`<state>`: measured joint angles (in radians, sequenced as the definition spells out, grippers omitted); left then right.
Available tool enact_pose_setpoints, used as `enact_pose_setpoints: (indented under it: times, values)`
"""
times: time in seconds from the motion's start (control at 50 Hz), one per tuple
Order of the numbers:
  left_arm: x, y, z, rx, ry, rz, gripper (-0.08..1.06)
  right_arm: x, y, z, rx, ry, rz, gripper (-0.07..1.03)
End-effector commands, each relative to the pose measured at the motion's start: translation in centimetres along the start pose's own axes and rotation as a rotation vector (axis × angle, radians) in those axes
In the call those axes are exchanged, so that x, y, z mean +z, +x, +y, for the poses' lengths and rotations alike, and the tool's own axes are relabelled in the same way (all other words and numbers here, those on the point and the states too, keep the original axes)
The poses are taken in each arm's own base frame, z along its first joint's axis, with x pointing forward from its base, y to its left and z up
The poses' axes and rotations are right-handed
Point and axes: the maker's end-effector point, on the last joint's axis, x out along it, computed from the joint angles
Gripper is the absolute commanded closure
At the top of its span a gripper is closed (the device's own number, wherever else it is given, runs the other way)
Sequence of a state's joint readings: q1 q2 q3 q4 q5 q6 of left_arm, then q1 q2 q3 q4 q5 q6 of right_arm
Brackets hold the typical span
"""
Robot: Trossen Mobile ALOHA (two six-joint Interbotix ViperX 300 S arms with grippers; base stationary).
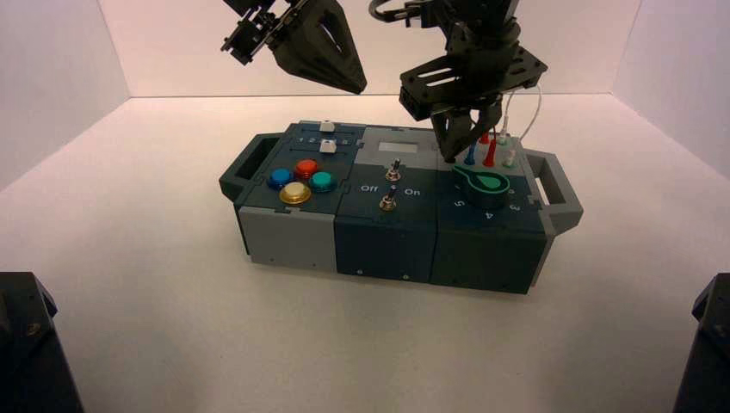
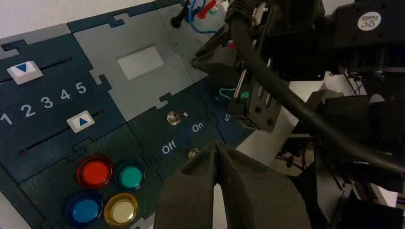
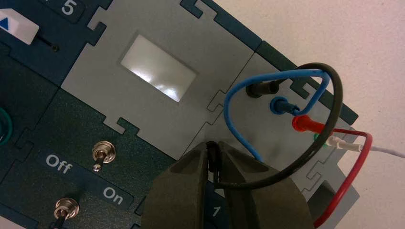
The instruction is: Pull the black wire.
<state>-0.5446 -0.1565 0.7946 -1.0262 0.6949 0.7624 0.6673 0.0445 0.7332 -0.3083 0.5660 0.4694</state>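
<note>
Black wire (image 3: 337, 102) loops across the right part of the box (image 1: 387, 249), 1 of its 2 plugs (image 3: 213, 155) grasped between the closed fingertips of the right gripper (image 3: 214, 147), the other plug (image 3: 261, 89) farther back, apart from that claw. From left to right, the box has 2 white sliders (image 1: 328, 146) behind 4 buttons (image 1: 295, 193) (1 blue, 1 red, 1 yellow, 1 green), the left gripper (image 2: 215, 148) hovering above with its tips together, then 2 metal toggle switches (image 1: 388, 203). At the right are 1 green knob (image 1: 486, 184) and 4 wires: 1 black, 1 blue, 1 red, 1 white.
</note>
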Motion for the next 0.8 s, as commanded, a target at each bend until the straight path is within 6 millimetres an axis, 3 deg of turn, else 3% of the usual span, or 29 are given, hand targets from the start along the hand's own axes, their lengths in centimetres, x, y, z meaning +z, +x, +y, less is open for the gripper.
enact_pose_setpoints:
  times: [0.02, 0.44, 0.8]
  values:
    - [1.3, -0.7, -0.8, -0.010, 0.032, -0.037, 1.01, 0.8, -0.7, -0.6, -0.017, -0.006, -0.015, 0.99]
    - [1.5, -0.8, -1.0, -0.014, 0.037, -0.039, 1.01, 2.3, -4.7, -1.4, -0.030, 0.018, -0.066, 0.99]
    - [1.5, -1.1, -1.2, -0.021, 0.043, -0.042, 1.01, 1.0, -6.0, 0.4, 0.084, 0.054, -0.033, 0.98]
